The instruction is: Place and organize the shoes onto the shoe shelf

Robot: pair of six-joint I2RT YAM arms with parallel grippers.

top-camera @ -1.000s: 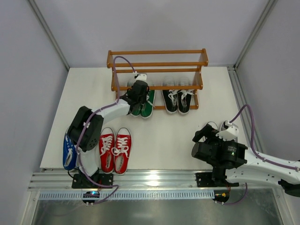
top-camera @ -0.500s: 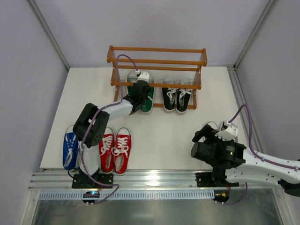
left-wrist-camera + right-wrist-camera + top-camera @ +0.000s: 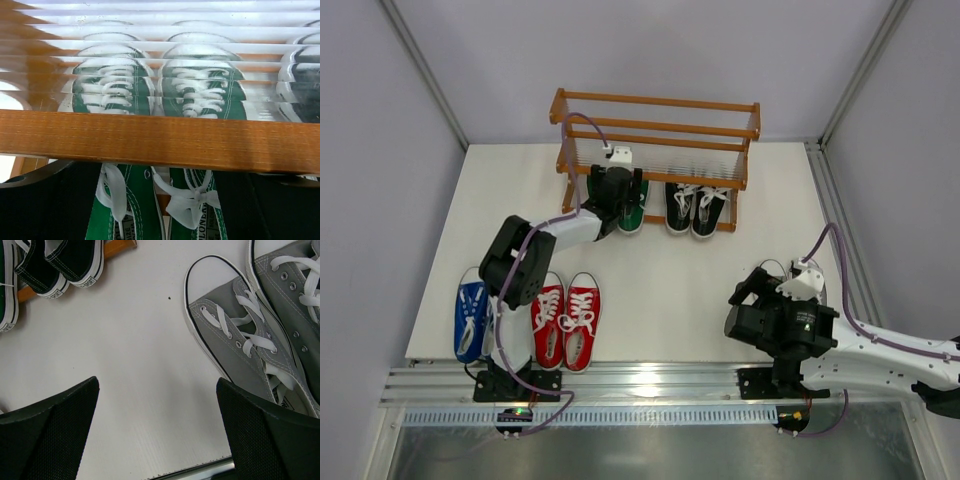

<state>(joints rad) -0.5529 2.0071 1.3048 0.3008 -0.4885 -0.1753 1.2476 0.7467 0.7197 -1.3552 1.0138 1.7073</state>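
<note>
Overhead, the shelf [image 3: 655,100] stood at the upper centre of the frame, at the far side of the table [image 3: 670,270]. The green shoes [image 3: 633,210] and the black shoes [image 3: 698,210] sat side by side in its lowest level, green on the left. The left gripper [image 3: 617,182] reached in over the green pair. The red shoes [image 3: 567,320] and the blue shoes [image 3: 470,318] lay on the table at the lower left.

At the left wrist, a wooden rail [image 3: 160,140] crossed mid-frame. The green pair showed above it through the wire slats and below it as laces. The dark fingers stood spread at the lower corners with the pair between them; contact could not be confirmed.

At the right wrist, the right gripper [image 3: 157,382] was spread wide over bare table, holding nothing. The grey shoes [image 3: 240,340] lay at the upper right.

Assessment: two pairs were shelved. The red, blue and grey pairs were left to place.
</note>
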